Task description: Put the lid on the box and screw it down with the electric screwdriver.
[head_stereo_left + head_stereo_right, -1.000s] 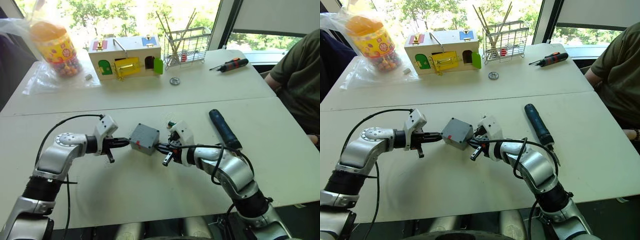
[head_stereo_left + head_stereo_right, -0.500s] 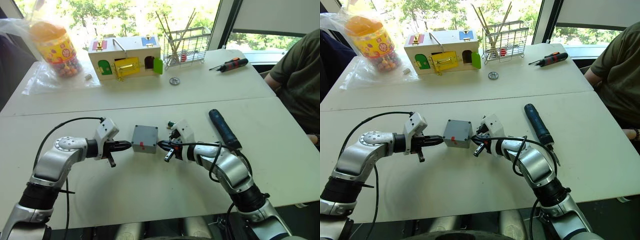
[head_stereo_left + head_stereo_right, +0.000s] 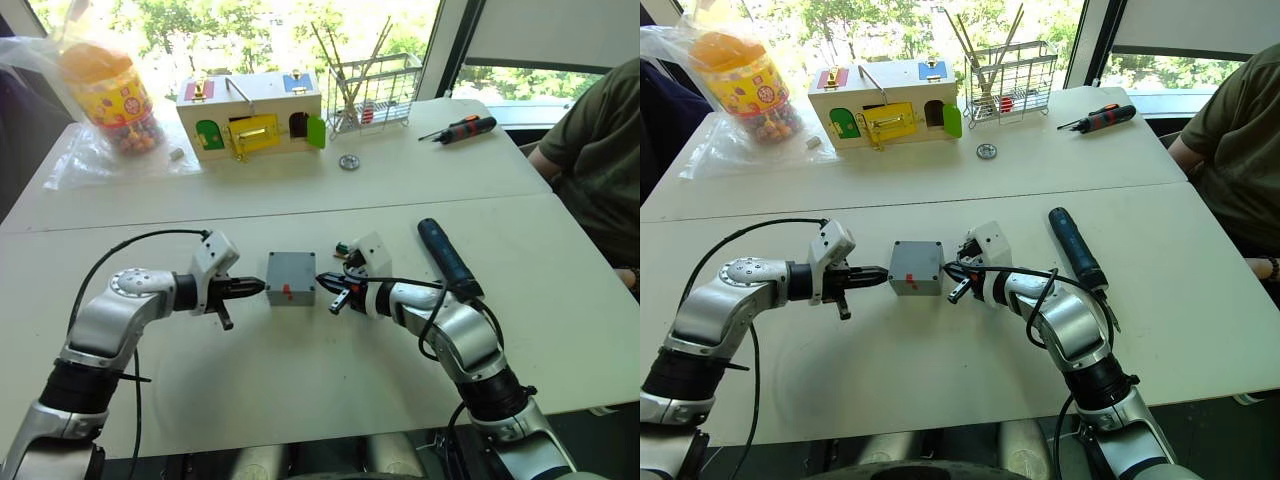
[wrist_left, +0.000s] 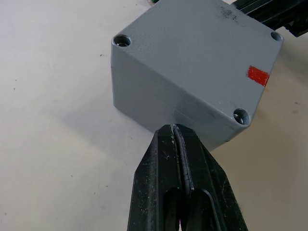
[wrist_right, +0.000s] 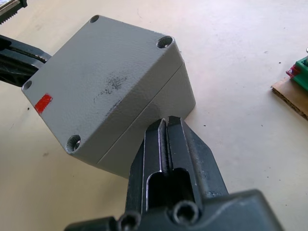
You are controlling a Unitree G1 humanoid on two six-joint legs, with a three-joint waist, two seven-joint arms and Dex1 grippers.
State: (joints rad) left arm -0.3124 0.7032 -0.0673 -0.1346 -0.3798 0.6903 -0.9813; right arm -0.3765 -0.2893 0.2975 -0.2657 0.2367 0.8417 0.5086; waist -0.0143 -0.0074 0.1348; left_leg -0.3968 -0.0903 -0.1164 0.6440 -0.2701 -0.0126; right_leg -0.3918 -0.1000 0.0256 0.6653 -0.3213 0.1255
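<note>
Grey box (image 3: 291, 277) with red mark (image 4: 258, 75), no legible writing

No legible text, labels or numbers anywhere

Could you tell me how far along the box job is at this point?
Done: the lid already sits on the box, a seam running between them. In hand: the left gripper and right gripper, both shut, press the box's opposite sides on the table. Left: the screwing; the electric screwdriver lies untouched beside the right arm, and some corner holes show metal inside.
</note>
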